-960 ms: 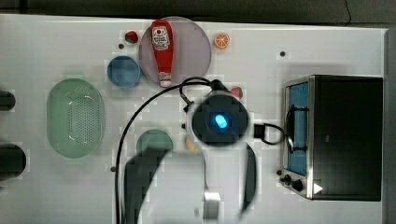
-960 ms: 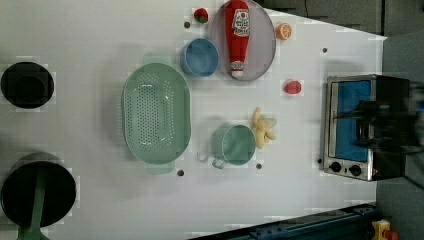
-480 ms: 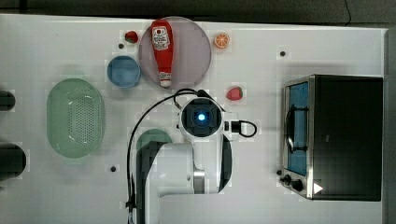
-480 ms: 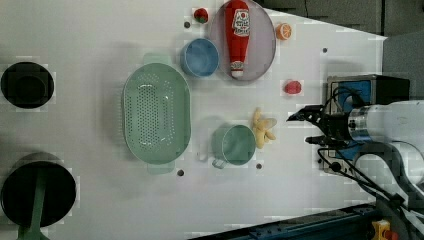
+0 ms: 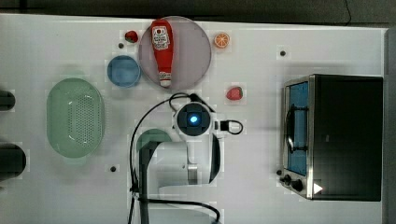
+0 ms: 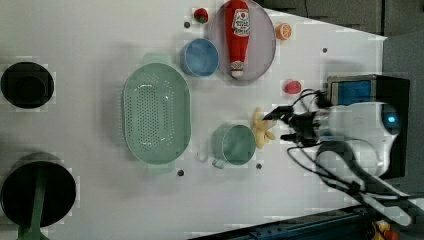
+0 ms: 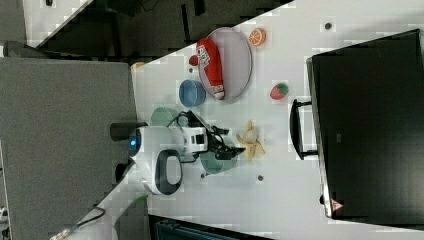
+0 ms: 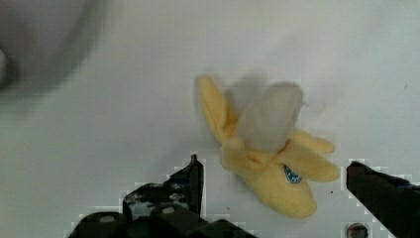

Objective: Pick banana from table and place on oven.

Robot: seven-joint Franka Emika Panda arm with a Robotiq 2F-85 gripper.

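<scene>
The white counter [image 5: 261,196] carries all items; positions below follow the left view, from its left to its right. A pale green colander [image 6: 156,121] lies at the left view's left of the group. Next come a blue bowl [image 6: 199,57] and, below it, a green cup [image 6: 234,144]. A grey plate [image 6: 264,50] holds a red ketchup bottle [image 6: 237,35] lying lengthwise. The banana [image 6: 261,132], half peeled with its peel lobes spread, lies flat on the counter just beside the cup, on the left view's right of it. An orange slice [image 6: 283,31] and a strawberry [image 6: 293,87] sit farther right. The pincer [image 6: 281,124] is released: its two fingers stand apart at the banana's right-hand end in the left view. In the wrist view the banana [image 8: 270,156] lies between the two dark fingertips [image 8: 194,174], not gripped. The oven [image 5: 345,135] stands closed near the counter's right edge in the top view, well apart from the banana.
</scene>
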